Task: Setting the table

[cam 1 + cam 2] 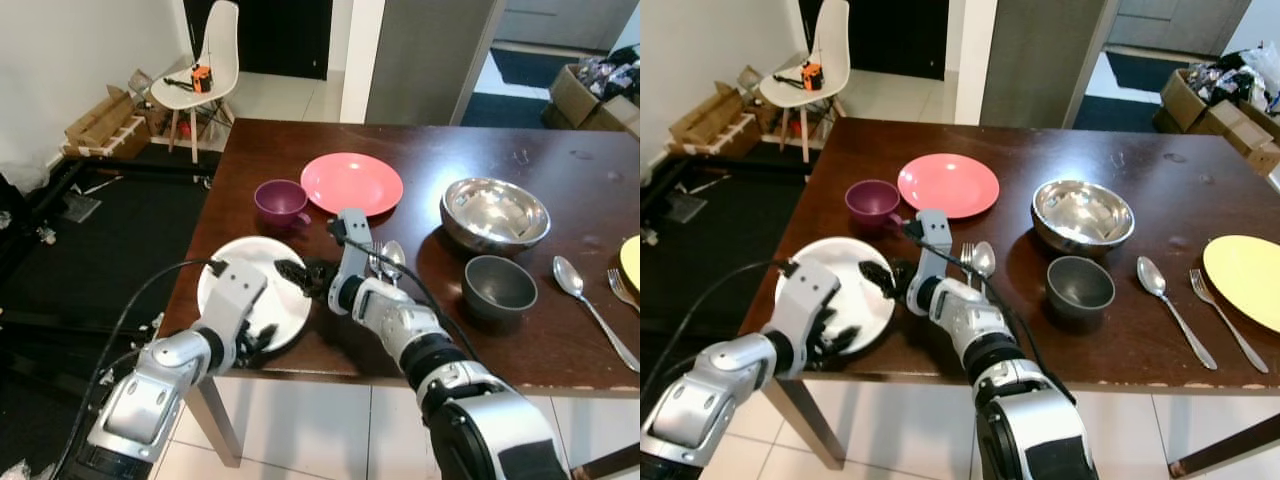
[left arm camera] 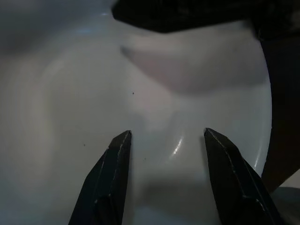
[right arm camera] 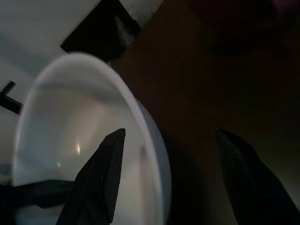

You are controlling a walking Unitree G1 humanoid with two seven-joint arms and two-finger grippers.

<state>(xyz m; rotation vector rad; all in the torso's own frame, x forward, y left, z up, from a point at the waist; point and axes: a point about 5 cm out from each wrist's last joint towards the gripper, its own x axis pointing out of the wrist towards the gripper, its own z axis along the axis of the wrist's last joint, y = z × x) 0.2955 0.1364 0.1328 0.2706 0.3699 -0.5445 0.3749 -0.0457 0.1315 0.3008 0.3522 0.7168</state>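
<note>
Head views: table judged partly set. Pink plate (image 1: pixel 351 183), cup (image 1: pixel 281 202), steel bowl (image 1: pixel 494 213), grey bowl (image 1: pixel 499 286) and spoon (image 1: pixel 571 279) are laid out; white plate (image 1: pixel 232 268) at near left edge is judged not yet placed.

L wrist view: left gripper (image 2: pixel 166 140) is seen spread, just over near part of plate.

R wrist view: right gripper (image 3: pixel 168 161) is seen spread, plate rim between fingers, not pinched.

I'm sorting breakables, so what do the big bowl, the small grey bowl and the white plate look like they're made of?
Big bowl: polished metal, likely steel, with mirror reflections.
Small grey bowl: matte, dull grey; ceramic or plastic, can't tell.
White plate: glossy, with highlights in the left wrist view; probably glazed ceramic, maybe melamine.
</note>
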